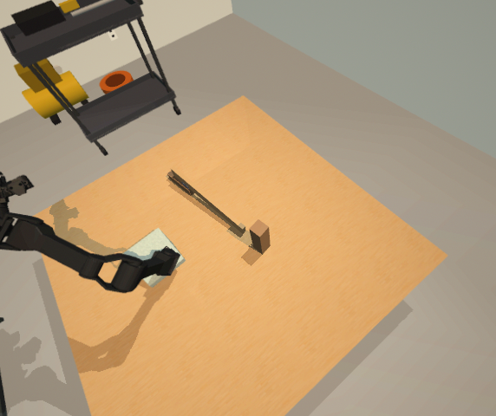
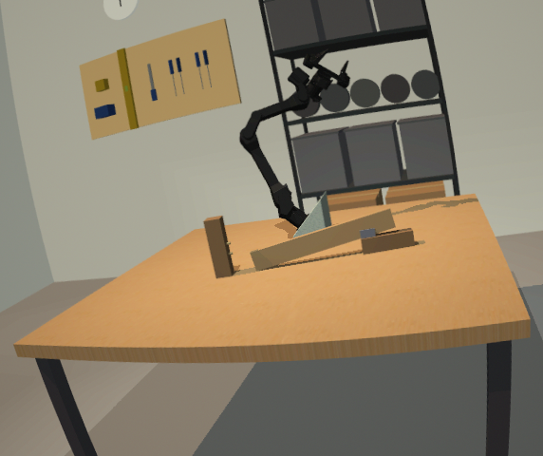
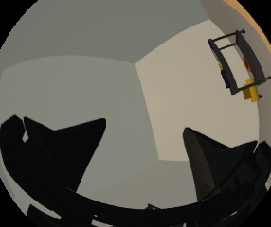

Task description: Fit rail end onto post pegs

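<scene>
The long rail (image 1: 217,210) (image 2: 310,241) slopes down toward the post. Its near end is on the table, a short gap from the post (image 1: 264,239) (image 2: 219,247). Its far end is raised over the low footboard block (image 2: 389,241), by the grey bracket (image 2: 367,233); the seating inside the bracket is hidden. Two small pegs, an upper peg (image 2: 229,242) and a lower peg (image 2: 231,253), stick out of the upright post toward the rail. My gripper (image 2: 336,56) (image 3: 146,128) is open and empty, high above the table and far from the rail.
A pale green wedge-shaped object (image 1: 156,237) (image 2: 318,218) stands on the table (image 1: 329,269) (image 2: 310,304) beside my arm's base, behind the rail in the exterior view. A dark cart (image 1: 122,105) (image 3: 254,59) stands on the floor beyond the table. A shelf rack stands behind my arm.
</scene>
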